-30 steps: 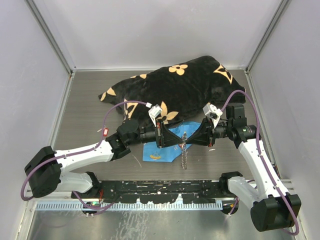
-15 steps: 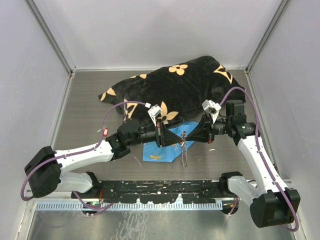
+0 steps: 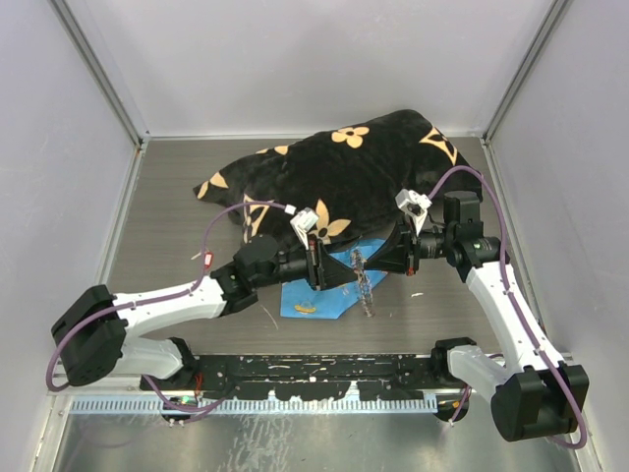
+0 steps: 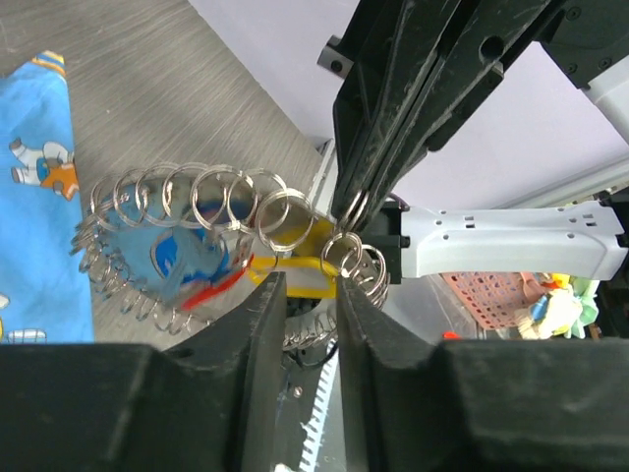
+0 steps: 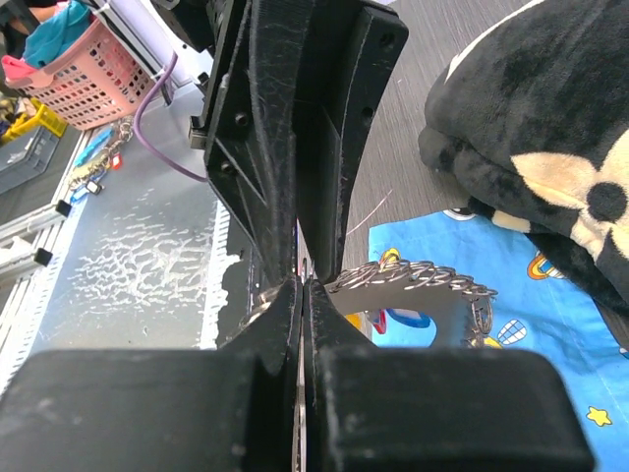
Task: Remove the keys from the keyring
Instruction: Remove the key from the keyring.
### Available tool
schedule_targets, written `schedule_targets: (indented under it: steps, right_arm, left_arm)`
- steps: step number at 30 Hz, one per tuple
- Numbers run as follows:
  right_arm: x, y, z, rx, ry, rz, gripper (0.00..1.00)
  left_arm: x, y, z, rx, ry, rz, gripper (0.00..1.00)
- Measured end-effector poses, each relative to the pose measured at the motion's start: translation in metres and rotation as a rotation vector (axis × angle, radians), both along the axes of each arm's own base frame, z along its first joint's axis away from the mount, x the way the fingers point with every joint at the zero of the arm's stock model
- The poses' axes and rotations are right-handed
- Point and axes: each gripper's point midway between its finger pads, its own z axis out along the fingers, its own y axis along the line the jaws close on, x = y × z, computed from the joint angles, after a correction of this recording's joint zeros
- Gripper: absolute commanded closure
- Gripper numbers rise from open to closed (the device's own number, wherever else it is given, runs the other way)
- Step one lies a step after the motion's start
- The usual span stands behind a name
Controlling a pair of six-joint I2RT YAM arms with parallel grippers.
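Over the edge of the blue cloth (image 4: 34,197), the right gripper (image 4: 356,202) was clamped shut on one end of the keyring (image 4: 211,192), whose loop hung toward the cloth. The left gripper (image 4: 312,295), slightly parted and gripping nothing, sat just beside the yellow key (image 4: 295,275), the nearer arm to it.

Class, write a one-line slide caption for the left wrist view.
Right gripper pinches the silvery chain-like metal keyring, its tiny colour-headed keys dangling just beyond the open left gripper.

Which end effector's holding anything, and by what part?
The right end effector pinches the keyring by one of its rings. The left end effector is open, apparently holding nothing.
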Motion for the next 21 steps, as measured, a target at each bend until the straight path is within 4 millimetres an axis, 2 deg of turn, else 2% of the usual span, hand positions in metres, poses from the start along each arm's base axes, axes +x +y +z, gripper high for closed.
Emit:
schedule_targets:
  steps: [4, 10, 14, 21]
  right_arm:
    - [0.0, 0.0, 0.001, 0.003, -0.012, 0.002, 0.99]
    - [-0.004, 0.0, 0.003, 0.019, -0.033, 0.026, 0.99]
    - [-0.01, 0.0, 0.006, 0.035, -0.062, 0.047, 0.99]
    - [-0.017, 0.0, 0.009, 0.054, -0.084, 0.07, 0.99]
  left_arm:
    - [-0.005, 0.014, 0.0, -0.013, -0.041, 0.022, 0.56]
    - [-0.008, 0.026, 0.034, -0.122, -0.181, 0.038, 0.51]
    - [-0.007, 0.025, 0.045, -0.16, -0.234, 0.041, 0.51]
    - [-0.004, 0.014, 0.032, -0.154, -0.239, 0.017, 0.55]
